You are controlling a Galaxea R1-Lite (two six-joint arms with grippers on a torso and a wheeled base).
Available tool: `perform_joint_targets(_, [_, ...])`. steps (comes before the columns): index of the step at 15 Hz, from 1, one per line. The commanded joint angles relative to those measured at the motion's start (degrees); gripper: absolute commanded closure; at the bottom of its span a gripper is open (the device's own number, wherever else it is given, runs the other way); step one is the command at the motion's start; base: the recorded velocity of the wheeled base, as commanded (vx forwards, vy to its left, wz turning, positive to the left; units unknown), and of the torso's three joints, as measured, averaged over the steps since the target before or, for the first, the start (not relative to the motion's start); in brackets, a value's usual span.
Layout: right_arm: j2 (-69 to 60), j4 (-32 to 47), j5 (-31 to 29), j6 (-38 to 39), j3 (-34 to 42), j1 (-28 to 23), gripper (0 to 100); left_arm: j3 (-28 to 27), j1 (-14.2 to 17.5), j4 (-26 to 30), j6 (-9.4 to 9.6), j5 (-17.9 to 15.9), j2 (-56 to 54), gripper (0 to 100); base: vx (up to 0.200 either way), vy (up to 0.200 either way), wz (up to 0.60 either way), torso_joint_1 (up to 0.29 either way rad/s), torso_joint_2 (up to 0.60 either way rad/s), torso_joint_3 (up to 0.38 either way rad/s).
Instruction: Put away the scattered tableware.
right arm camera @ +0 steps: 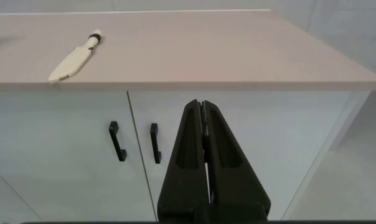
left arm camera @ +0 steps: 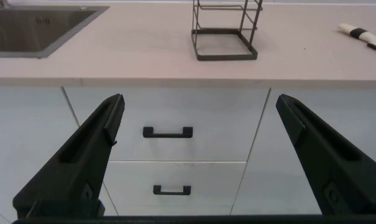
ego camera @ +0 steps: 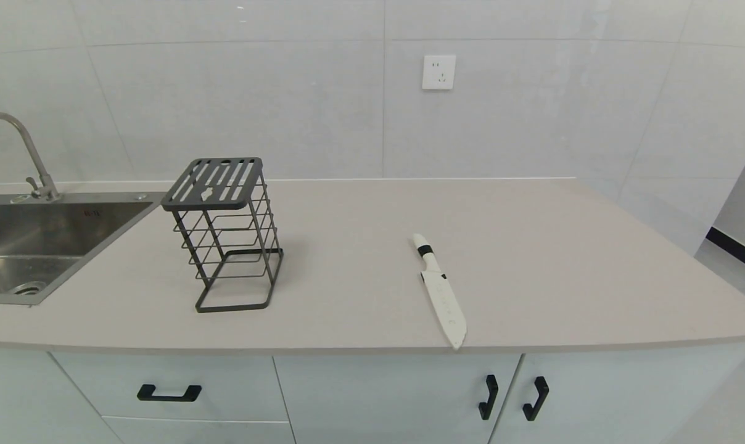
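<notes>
A white knife (ego camera: 440,290) with a black band on its handle lies on the beige countertop (ego camera: 533,259), its tip at the front edge. It also shows in the right wrist view as the knife (right arm camera: 76,56) and, partly, in the left wrist view as the knife (left arm camera: 364,37). A black wire knife rack (ego camera: 224,228) with a slotted top stands to its left, its base seen as the rack (left arm camera: 224,34). My left gripper (left arm camera: 197,134) is open, low in front of the drawers. My right gripper (right arm camera: 203,118) is shut and holds nothing, below counter height before the cabinet doors.
A steel sink (ego camera: 33,240) with a faucet (ego camera: 15,154) is set into the counter at the far left. Drawers with black handles (left arm camera: 168,132) and cabinet doors (right arm camera: 135,143) sit under the counter. A wall socket (ego camera: 438,72) is on the tiled wall behind.
</notes>
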Motion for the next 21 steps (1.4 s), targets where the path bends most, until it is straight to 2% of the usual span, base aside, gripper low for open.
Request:
perform_joint_targets(1, [0.07,0.01,0.03,0.02,0.00,0.01,100,0.01,0.00,0.00,-0.01,0.00,0.00,0,0.000,0.000,0.00,0.237,-0.52,-0.290])
perform_joint_targets(10, [0.07,0.01,0.03,0.02,0.00,0.01,100,0.01,0.00,0.00,-0.01,0.00,0.00,0,0.000,0.000,0.00,0.261,-0.54,-0.287])
perform_joint_targets(21, [0.07,0.10,-0.23,-0.16,0.00,0.01,100,0.01,0.00,0.00,-0.01,0.09,0.00,0,0.000,0.000,0.00,0.011,-0.02,-0.012])
